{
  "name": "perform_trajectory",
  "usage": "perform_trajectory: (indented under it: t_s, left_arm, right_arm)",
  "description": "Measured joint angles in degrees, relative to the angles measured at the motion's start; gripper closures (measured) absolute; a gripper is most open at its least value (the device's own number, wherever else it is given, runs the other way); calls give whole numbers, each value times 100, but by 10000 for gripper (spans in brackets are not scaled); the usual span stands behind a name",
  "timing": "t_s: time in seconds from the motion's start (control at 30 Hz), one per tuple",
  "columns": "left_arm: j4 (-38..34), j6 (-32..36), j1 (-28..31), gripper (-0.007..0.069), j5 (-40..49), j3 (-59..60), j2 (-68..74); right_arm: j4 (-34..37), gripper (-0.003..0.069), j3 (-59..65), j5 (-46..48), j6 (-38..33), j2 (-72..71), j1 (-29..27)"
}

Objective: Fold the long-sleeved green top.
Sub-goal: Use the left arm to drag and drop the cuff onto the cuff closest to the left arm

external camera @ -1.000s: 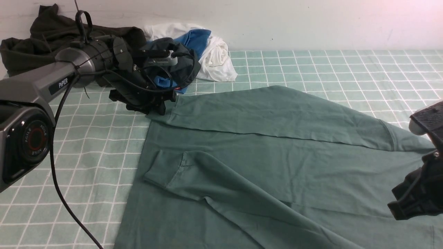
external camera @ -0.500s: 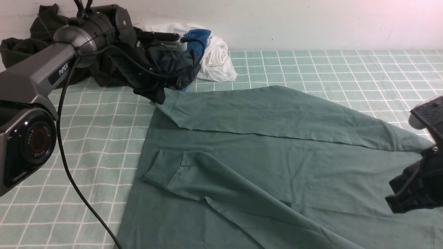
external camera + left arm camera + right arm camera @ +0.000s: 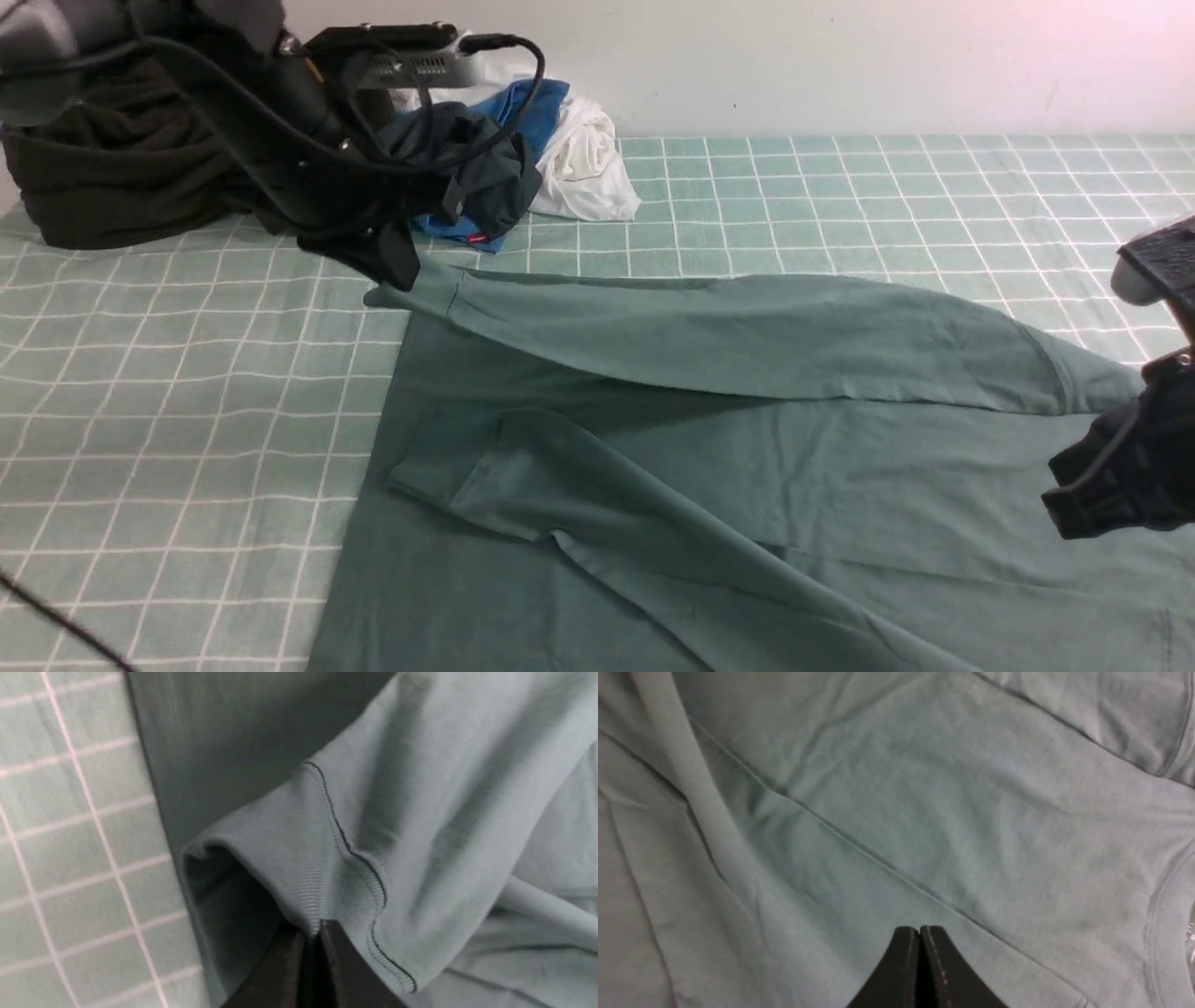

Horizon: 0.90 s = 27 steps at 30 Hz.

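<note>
Folding the far sleeve inward looks like the step in hand.

Front view: the green top (image 3: 709,467) lies flat on the checked worktop (image 3: 187,373), filling the centre and lower right of the frame. Its long axis runs left to right, hem toward the left and shoulders toward the right. The left gripper (image 3: 397,271), in the upper left, is clenched on the cuff (image 3: 420,294) of the far sleeve (image 3: 747,336), which stretches from there to the shoulder at the right. The other sleeve (image 3: 597,504) lies slanted across the body. The right gripper (image 3: 1074,509) hangs at the right edge over the top. Next, I judge, the cuff must be carried toward the lower part of the frame and laid on the body without dragging the cloth beneath.

Left wrist view: the left gripper (image 3: 310,938) pinches the ribbed cuff (image 3: 299,882), jaws tight.

Right wrist view: the right gripper (image 3: 920,940) is clenched on nothing, above the body, with the collar (image 3: 1162,914) near.
</note>
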Motion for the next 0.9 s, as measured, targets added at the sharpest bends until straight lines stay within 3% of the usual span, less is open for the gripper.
perform_trajectory:
  t_s: [0.27,0.57,0.77,0.9]
  left_arm:
    - [-958,599,0,618,-768,2977,-1783]
    - [-1201,1720,0,614,-1228,4266,-1863]
    - [-1277,2858,0,501,-1155,4284,-1832]
    - [-1655,3514,-51,306,-701,4272,-1832]
  right_arm:
    - [-33,673,0,39,-97,0,771]
    - [-190,673,-6,368,-61,0,1084]
    - [-37,669,-6,1181,-61,-59,1263]
    - [193,655,-6,1693,-81,-262,1390]
